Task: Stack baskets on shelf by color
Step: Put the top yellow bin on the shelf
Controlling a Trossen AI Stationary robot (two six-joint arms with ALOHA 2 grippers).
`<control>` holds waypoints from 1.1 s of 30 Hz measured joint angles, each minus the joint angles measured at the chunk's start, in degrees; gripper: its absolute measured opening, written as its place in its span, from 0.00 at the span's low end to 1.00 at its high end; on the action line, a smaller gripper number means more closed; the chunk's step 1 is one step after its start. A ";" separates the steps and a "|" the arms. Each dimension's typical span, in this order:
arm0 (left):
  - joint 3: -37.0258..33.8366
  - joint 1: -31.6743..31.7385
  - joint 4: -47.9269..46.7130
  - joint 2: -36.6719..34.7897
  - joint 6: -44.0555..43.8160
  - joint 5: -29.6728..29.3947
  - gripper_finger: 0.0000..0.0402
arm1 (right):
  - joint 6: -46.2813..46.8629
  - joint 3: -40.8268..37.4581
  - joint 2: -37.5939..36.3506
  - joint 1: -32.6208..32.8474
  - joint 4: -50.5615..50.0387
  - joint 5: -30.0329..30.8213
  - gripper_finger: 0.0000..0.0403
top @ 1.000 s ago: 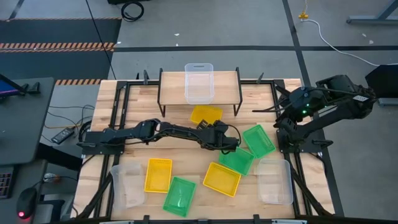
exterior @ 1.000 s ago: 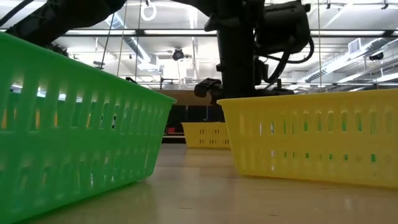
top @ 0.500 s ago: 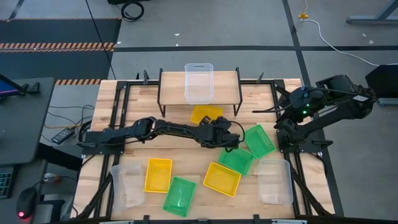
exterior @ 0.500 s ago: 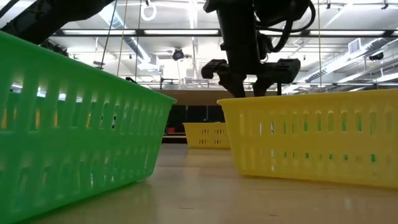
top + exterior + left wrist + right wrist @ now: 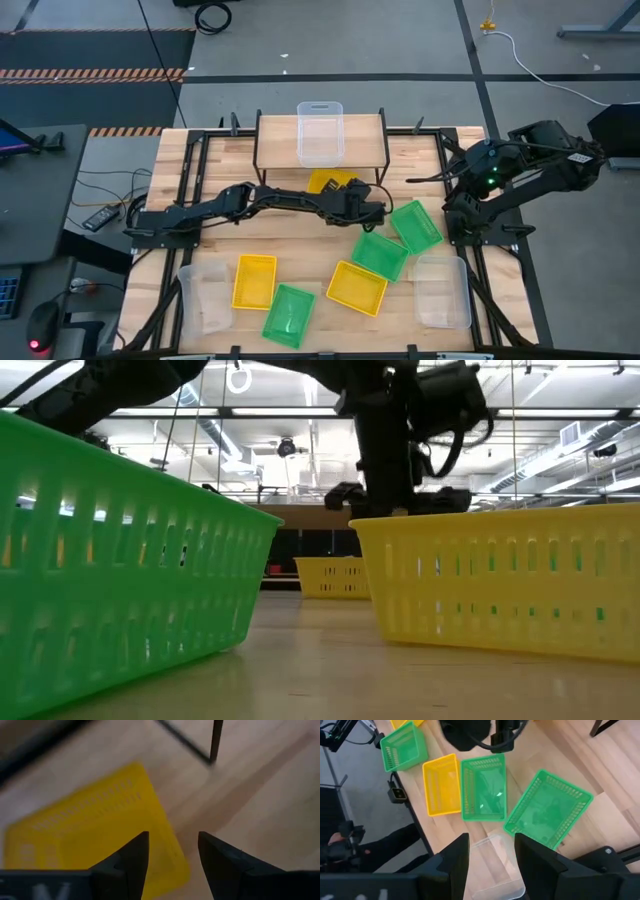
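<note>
Over the preceding second the left gripper (image 5: 358, 203) edged slightly toward the shelf (image 5: 322, 139), arriving over the yellow basket (image 5: 330, 184) that lay just in front of the shelf's legs. Its fingers (image 5: 131, 857) stood apart with nothing between them, the basket's rim directly beneath in the left wrist view. This shift suggested that the yellow basket had become the next item to be gripped.

One clear basket (image 5: 320, 131) sat on the shelf plank; no yellow or green basket was there yet. Two green baskets (image 5: 380, 255) (image 5: 416, 225) lay close together right of centre, with a second yellow basket (image 5: 357, 287) just beside them. A third yellow basket (image 5: 254, 280), a third green basket (image 5: 288, 314) and a clear basket (image 5: 204, 295) lay near the counter's (image 5: 290, 240) front left, another clear basket (image 5: 442, 290) at front right.

The right gripper (image 5: 491, 860) waited raised at the counter's right edge, fingers apart and empty.
</note>
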 joint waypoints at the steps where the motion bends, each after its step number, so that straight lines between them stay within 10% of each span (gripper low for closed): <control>1: 0.00 0.00 -0.03 0.35 0.02 0.62 0.44 | 0.05 0.00 0.00 0.00 0.00 -0.09 0.41; 8: 0.02 -0.09 -0.73 0.65 -1.89 3.97 0.37 | 0.11 0.00 -0.04 0.00 0.00 -0.09 0.41; 17: 0.12 -0.09 -2.80 0.65 -3.57 8.73 0.04 | -0.02 0.00 -0.04 0.00 0.00 -0.07 0.41; 33: 4.77 -5.57 -16.38 -4.54 -2.59 13.39 0.03 | -5.62 0.00 -0.07 0.00 0.01 4.26 0.41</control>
